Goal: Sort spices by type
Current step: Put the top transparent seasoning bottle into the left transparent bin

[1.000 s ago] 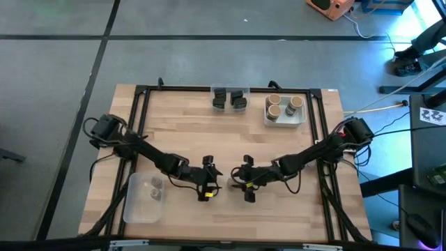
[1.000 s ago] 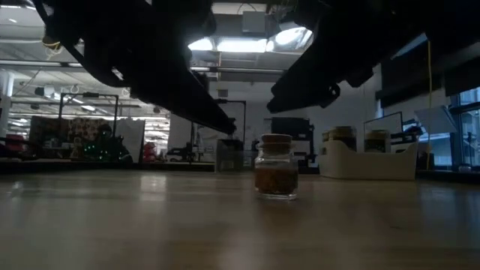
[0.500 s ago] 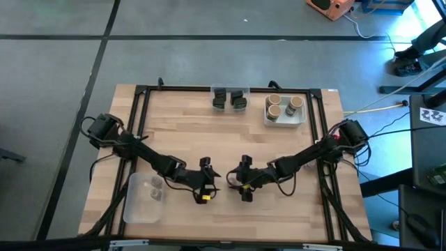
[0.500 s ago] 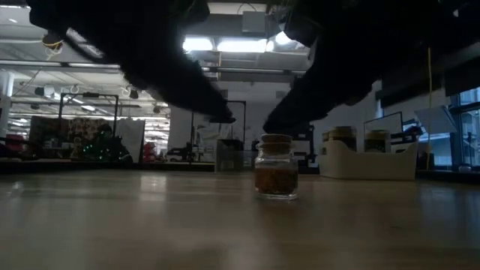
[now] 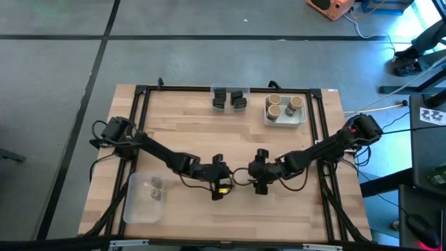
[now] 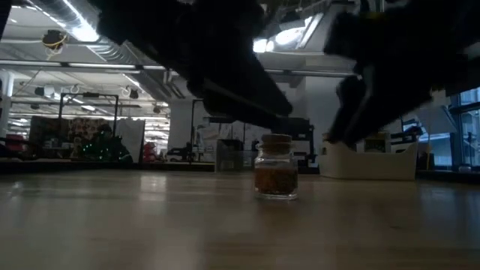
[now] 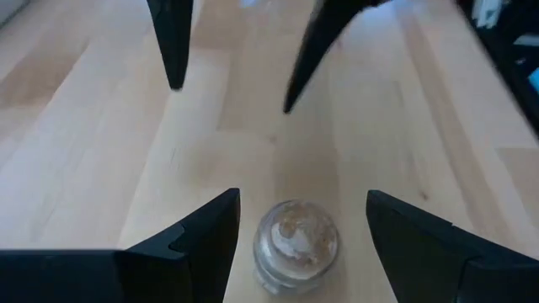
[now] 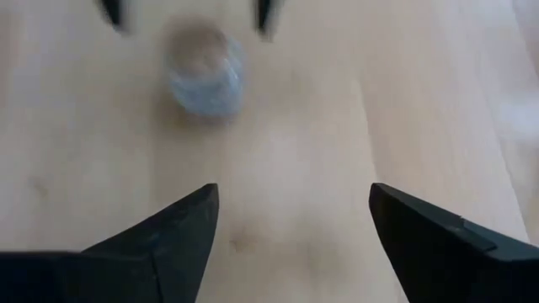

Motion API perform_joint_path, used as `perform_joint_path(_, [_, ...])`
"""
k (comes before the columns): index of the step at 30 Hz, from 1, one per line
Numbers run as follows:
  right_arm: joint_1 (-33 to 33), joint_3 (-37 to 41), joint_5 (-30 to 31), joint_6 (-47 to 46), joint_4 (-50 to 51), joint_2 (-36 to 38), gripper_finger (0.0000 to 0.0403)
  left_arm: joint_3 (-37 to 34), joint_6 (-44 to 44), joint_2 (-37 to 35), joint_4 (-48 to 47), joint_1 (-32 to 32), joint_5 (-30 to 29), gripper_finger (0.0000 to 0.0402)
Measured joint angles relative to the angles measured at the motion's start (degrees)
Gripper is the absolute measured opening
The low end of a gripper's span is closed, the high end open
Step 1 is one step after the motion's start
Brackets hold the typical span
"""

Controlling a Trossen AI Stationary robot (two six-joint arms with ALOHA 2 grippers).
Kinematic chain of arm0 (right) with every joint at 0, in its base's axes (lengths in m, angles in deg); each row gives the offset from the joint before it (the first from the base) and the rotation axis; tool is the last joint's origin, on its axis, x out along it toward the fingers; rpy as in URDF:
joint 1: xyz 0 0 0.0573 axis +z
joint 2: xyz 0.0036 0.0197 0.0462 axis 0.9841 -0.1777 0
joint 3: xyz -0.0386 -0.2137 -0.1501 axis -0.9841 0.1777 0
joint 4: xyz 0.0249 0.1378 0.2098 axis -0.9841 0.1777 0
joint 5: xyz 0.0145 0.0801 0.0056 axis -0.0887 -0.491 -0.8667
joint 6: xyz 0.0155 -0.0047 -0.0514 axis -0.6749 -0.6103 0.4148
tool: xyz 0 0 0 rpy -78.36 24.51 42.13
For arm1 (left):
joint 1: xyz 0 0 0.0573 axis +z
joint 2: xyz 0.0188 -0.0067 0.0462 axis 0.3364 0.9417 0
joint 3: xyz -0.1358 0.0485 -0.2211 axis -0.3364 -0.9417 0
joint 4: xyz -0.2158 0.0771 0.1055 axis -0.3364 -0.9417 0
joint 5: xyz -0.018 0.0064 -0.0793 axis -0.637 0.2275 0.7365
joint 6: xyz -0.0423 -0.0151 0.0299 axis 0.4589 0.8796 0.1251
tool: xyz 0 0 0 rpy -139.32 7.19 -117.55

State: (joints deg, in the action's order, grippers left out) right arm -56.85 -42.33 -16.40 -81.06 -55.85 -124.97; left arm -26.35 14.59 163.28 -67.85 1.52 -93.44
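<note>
A small glass spice jar with a cork top stands upright on its base on the wooden table, near the middle of the near half. My left gripper is open, and its two fingers are still above the jar. My right gripper is open too, facing the jar from the table's right side at some distance.
A clear tray with dark jars and a white tray of tan-topped jars stand at the far edge. A shallow clear tray with small jars lies at the near left. A black frame runs along the table's sides.
Both grippers have gone toward the table's right edge. My left gripper has come up to the jar, so its fingers are now above it. My right gripper has drawn back from the jar and tipped more downward. The jar has stayed standing where it was.
</note>
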Motion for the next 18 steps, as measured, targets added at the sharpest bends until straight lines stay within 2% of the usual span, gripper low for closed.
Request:
perform_joint_path(3, [0.00, 2.77, 1.10, -2.01, -0.32, 0.14, 0.0308, 4.24, -0.04, 1.37, -7.47, 0.24, 0.21, 0.0241])
perform_joint_path(6, [-0.02, 5.35, 1.64, -4.19, -0.53, 0.17, 0.0308, 6.75, -0.85, 2.61, -10.92, 0.35, 1.04, 0.0241])
perform_joint_path(11, [0.00, 8.69, 2.57, -6.59, -3.56, 0.06, 0.0308, 8.59, -1.10, 5.47, -10.95, 0.66, 3.25, 0.0241])
perform_joint_path(18, [-0.01, 9.93, 2.59, -6.96, -5.12, 0.06, 0.0308, 8.59, -1.36, 7.06, -10.72, 1.01, 3.29, 0.0240])
